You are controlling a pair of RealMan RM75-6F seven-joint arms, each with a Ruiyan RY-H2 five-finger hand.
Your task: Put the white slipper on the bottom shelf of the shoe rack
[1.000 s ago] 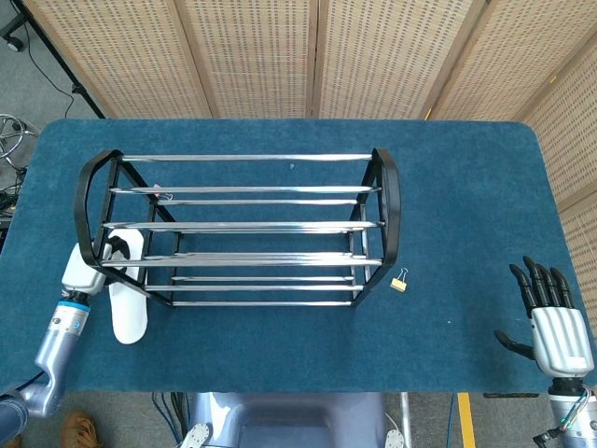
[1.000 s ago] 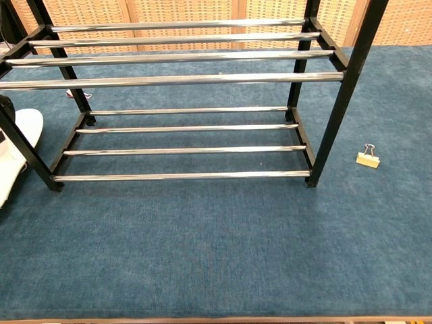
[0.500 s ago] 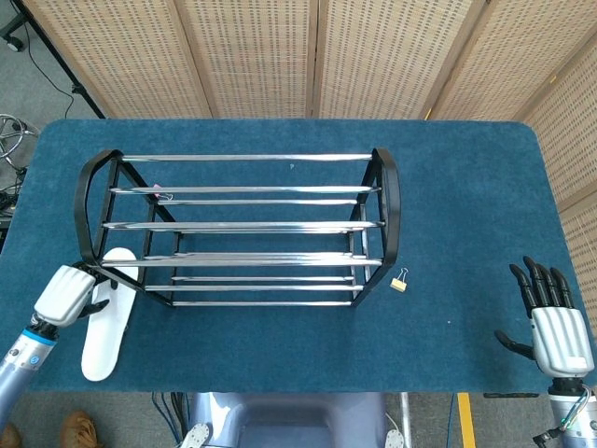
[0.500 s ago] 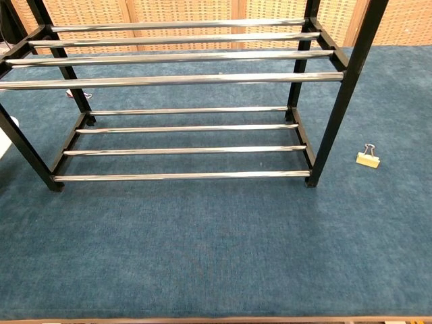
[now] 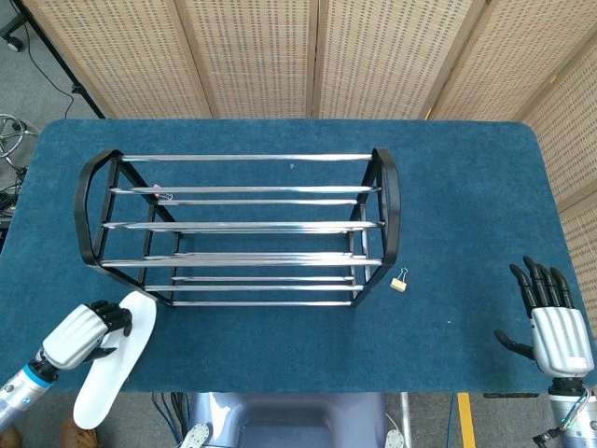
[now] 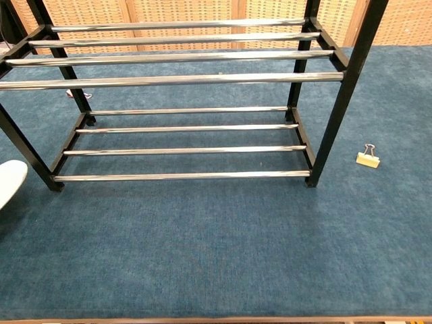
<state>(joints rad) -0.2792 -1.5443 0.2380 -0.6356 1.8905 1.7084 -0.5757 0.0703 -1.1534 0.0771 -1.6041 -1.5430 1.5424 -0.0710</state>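
- No readable brand, label or writing anywhere.
- Left hand (image 5: 82,333) at the table's (image 5: 466,187) front-left corner, fingers wrapped on the slipper's (image 5: 110,359) edge, gripping it.
- Slipper held slantwise above the table, sole up, heel end over the front edge, toe end close to the rack's (image 5: 238,227) front-left foot, outside the rack.
- Only the slipper's white tip visible at the left border of the chest view; left hand cut off there.
- Right hand (image 5: 552,324) at the front-right corner, empty, fingers spread and pointing away; wrist partly cut off by the frame.
- Bottom shelf bars bare.
- Clip (image 5: 399,281) on the cloth just right of the rack's front-right foot.
- Small object under the rack's back-left, too small to identify.
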